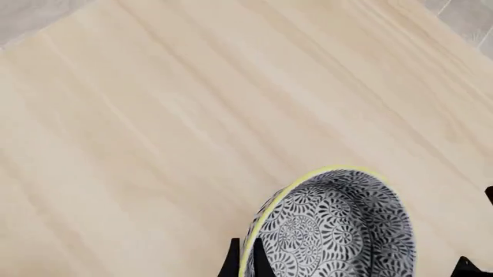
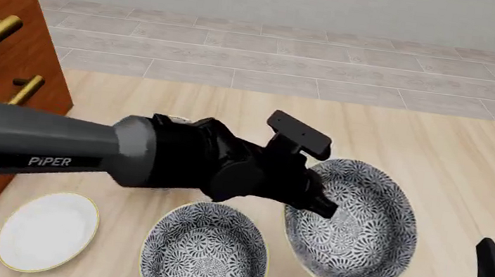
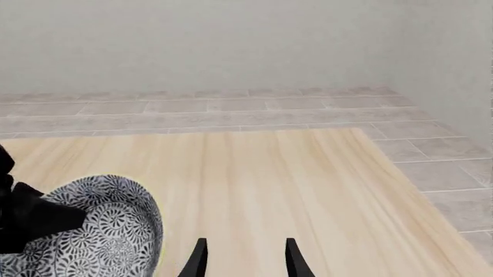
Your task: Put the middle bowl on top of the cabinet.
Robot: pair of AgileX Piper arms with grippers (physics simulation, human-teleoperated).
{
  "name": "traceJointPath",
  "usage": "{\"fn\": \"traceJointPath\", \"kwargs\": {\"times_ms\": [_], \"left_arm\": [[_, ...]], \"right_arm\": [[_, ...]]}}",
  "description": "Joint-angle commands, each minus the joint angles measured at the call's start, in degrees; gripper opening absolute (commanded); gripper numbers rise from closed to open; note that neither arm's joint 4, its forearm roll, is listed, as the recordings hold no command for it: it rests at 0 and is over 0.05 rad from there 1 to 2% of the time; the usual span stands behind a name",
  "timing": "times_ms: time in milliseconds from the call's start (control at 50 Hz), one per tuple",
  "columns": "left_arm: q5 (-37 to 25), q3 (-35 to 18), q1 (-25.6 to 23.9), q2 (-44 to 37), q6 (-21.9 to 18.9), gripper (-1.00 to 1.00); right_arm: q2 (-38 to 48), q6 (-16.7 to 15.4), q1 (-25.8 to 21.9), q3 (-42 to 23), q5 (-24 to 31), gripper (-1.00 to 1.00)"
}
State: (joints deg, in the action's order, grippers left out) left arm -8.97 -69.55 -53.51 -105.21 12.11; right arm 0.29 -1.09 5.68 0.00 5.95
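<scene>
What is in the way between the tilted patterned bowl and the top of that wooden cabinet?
Nothing visible blocks it. The left fingers grip the middle bowl by its rim; the cabinet stands far left. A second patterned bowl and a white dish lie low on the table between them. Little of the cabinet's top shows.

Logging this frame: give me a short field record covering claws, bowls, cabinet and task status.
left claw: shut on the rim of the middle bowl
middle bowl: tilted, right of centre
right claw: open, holding nothing
other patterned bowl: upright on the table, left of the middle bowl
pale dish: on the table, beside the cabinet
cabinet: far left, two brass handles in view
task status: middle bowl gripped, not yet on the cabinet
</scene>
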Motion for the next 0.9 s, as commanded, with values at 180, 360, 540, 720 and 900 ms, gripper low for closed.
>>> {"fn": "traceJointPath", "kwargs": {"times_ms": [180, 360, 540, 720, 900], "left_arm": [[-2.94, 2.12, -0.68, 12.95, -1.83, -1.0], [-3.75, 2.17, 0.05, 15.54, -2.06, -1.0], [-4.62, 2.42, 1.5, 17.49, -2.62, -1.0], [-5.81, 2.91, 2.89, 21.01, -4.08, -1.0], [-7.6, 3.15, 5.18, 24.91, -4.8, -1.0]], "right_arm": [[-0.16, -0.24, 0.68, 0.0, -0.22, 1.0], [-0.13, -0.24, 0.91, 0.0, -0.28, 1.0], [-0.09, -0.37, 0.91, 0.0, -0.49, 1.0], [-0.09, -0.44, 0.87, 0.0, -0.34, 1.0], [-0.09, -0.48, 0.67, 0.0, -0.57, 1.0]]}}
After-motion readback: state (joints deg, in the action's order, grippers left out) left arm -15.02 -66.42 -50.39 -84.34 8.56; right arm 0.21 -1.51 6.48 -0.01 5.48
